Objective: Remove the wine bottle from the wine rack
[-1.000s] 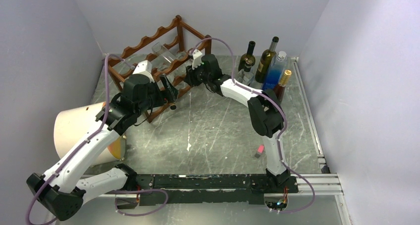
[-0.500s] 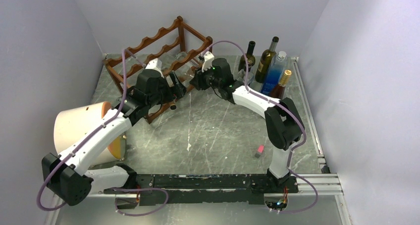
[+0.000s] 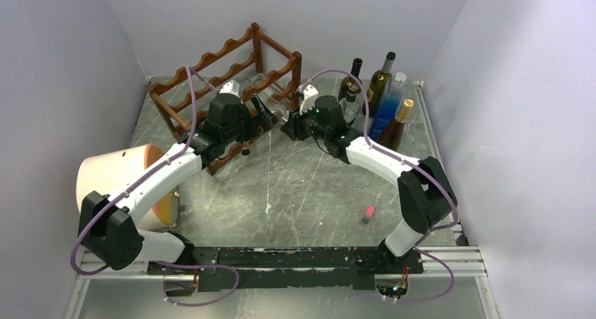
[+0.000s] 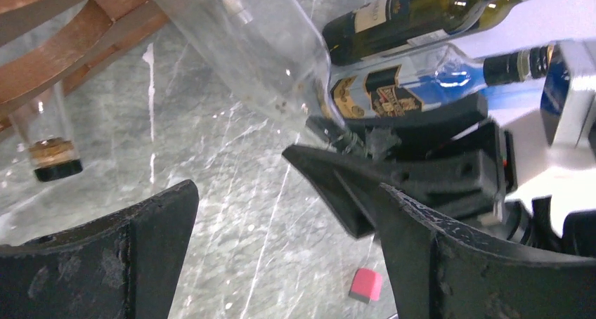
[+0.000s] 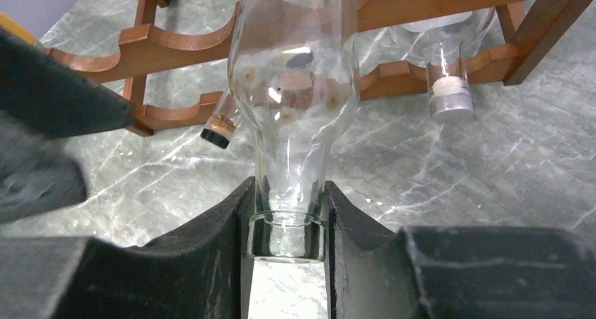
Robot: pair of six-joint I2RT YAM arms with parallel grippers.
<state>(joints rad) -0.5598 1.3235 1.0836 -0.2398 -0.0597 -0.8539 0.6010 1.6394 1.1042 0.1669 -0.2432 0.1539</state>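
Right pincer (image 5: 288,217) grips wine bottle (image 5: 295,73) — left pincer (image 4: 284,192) agape

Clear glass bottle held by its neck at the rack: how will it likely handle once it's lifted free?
The clear glass bottle looks empty, so it is probably light. The right gripper pinches only the smooth neck, so the body may swing or slip. Being glass, it could crack against the wine rack or roll on the table.
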